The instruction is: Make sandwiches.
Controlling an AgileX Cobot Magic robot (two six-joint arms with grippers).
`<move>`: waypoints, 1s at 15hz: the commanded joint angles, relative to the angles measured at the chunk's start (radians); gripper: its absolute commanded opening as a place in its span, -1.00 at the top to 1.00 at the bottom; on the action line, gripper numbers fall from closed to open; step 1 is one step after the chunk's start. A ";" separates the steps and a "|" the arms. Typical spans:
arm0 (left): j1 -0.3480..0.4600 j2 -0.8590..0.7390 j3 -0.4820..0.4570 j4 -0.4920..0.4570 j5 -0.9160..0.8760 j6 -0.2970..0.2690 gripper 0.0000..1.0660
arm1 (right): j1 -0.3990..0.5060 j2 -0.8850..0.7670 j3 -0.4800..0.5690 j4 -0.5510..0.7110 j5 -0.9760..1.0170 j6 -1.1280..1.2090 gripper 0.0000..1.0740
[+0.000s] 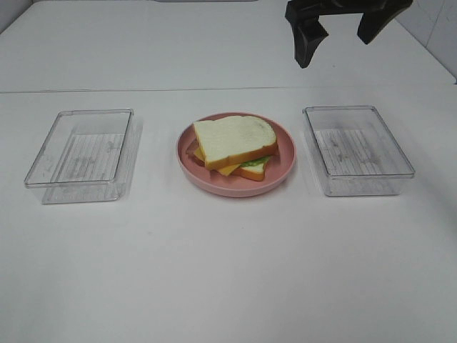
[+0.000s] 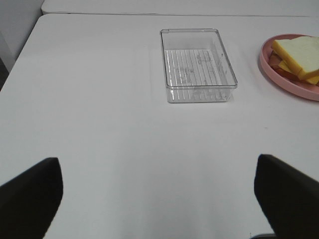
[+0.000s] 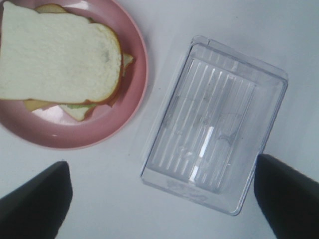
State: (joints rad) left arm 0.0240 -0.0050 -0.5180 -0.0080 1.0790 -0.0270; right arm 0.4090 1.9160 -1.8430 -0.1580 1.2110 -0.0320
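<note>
The sandwich (image 1: 234, 146) is sitting assembled on the pink plate (image 1: 284, 168) at the middle of the table, between two clear trays. You are hovering the right gripper (image 1: 335, 32) high above the table, close to the plate and the right tray, jaws spread wide and holding nothing; the sandwich is lying inward of it, long axis probably running across the table. The left gripper (image 2: 159, 191), equally wide and empty, is hanging well apart, beyond the left tray (image 2: 198, 64).
</note>
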 commanded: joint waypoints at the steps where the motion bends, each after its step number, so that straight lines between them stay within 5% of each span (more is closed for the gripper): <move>1: 0.002 -0.016 0.001 -0.002 -0.009 0.000 -0.84 | -0.003 -0.107 0.145 0.033 0.123 0.013 -0.81; 8: 0.002 -0.016 0.001 -0.002 -0.009 0.000 -0.84 | -0.003 -0.660 0.882 -0.041 -0.107 0.171 -0.80; 12: 0.002 -0.016 0.001 -0.002 -0.009 0.000 -0.84 | -0.003 -1.044 1.153 -0.128 -0.106 0.314 -0.80; 15: 0.002 -0.016 0.001 -0.002 -0.009 0.000 -0.84 | -0.074 -1.306 1.261 -0.159 -0.062 0.314 -0.80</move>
State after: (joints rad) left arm 0.0240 -0.0050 -0.5180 -0.0080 1.0790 -0.0270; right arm 0.3180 0.5790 -0.5810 -0.3050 1.1510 0.2640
